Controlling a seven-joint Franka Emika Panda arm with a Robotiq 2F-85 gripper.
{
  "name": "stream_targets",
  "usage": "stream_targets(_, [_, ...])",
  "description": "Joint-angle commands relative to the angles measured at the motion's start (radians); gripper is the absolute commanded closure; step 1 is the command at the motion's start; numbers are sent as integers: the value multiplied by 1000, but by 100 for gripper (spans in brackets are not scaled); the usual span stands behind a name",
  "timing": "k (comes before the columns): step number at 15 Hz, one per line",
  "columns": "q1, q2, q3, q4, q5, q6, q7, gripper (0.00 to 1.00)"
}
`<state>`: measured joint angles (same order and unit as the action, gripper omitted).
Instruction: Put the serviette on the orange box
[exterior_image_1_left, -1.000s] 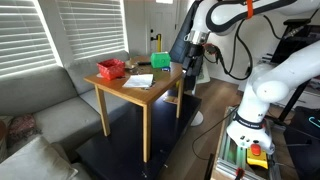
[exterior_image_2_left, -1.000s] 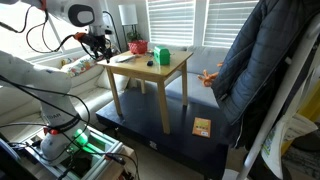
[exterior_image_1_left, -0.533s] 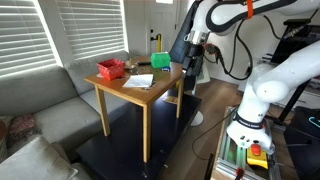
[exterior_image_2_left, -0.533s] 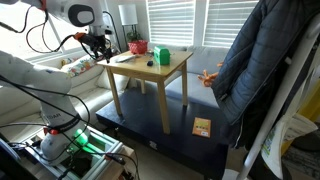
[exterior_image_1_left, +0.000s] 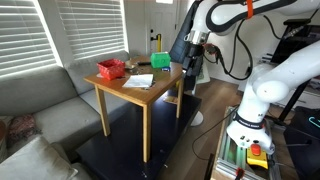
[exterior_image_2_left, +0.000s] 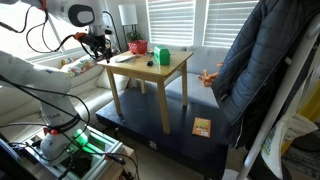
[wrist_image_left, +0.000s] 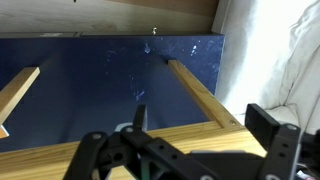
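Note:
The serviette (exterior_image_1_left: 140, 80) is a white paper sheet lying flat on the wooden table (exterior_image_1_left: 150, 95), also faintly visible in an exterior view (exterior_image_2_left: 122, 58). The orange box (exterior_image_1_left: 110, 69) stands at the table's far corner; it shows in both exterior views (exterior_image_2_left: 136, 46). My gripper (exterior_image_1_left: 190, 70) hangs just off the table's edge, beside it (exterior_image_2_left: 98, 50), apart from both things. In the wrist view the gripper (wrist_image_left: 205, 125) is open and empty, above the table's edge (wrist_image_left: 190, 135). The serviette and box are out of the wrist view.
A bright green box (exterior_image_1_left: 160, 60) stands on the table, with a small black object (exterior_image_2_left: 150, 62) near it. A grey sofa (exterior_image_1_left: 40, 105) is beside the table. A dark blue mat (wrist_image_left: 100, 70) lies under it. A dark jacket (exterior_image_2_left: 255, 70) hangs nearby.

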<state>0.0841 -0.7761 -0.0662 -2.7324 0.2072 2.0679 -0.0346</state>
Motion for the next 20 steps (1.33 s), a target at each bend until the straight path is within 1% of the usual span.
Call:
stream_targets(1, [-12,1,11,3,8,-5,-7,0])
stream_targets(3, [0,14,7,15,29,17,-9,0])
stream_targets(6, [11,61,16,66,63,28,19,0])
stream_targets(11, [7,167,21,157,104,43,30,0])
stream_targets(14, [-5,242,32,198,98,96,45,0])
stream_targets(20, [-7,397,32,261,104,278,67,0])
